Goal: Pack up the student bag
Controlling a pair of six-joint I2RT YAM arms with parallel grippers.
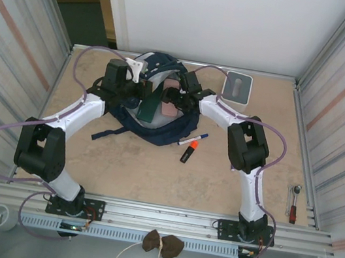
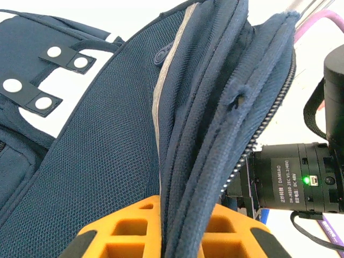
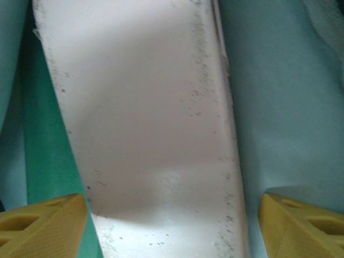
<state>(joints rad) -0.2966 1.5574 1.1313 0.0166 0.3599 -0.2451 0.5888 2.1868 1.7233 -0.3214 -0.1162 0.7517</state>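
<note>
The student bag (image 1: 158, 134), navy with a pale lining, lies open at the back middle of the table. My left gripper (image 1: 138, 90) is shut on the bag's rim, and folds of navy fabric (image 2: 107, 150) run between its orange fingers (image 2: 123, 231). My right gripper (image 1: 176, 96) reaches into the bag's mouth and stands open (image 3: 172, 226). A flat pinkish-white item (image 3: 145, 107) lies between its wide-set fingers, with a gap on the right side. A green flat item (image 3: 45, 134) lies beside it on the lining (image 3: 285, 107).
An orange highlighter (image 1: 187, 151) and a blue pen (image 1: 195, 138) lie just right of the bag. A white-grey box (image 1: 237, 88) stands at the back right. A ratchet tool (image 1: 293, 203) lies near the right wall. Corrugated walls close in both sides.
</note>
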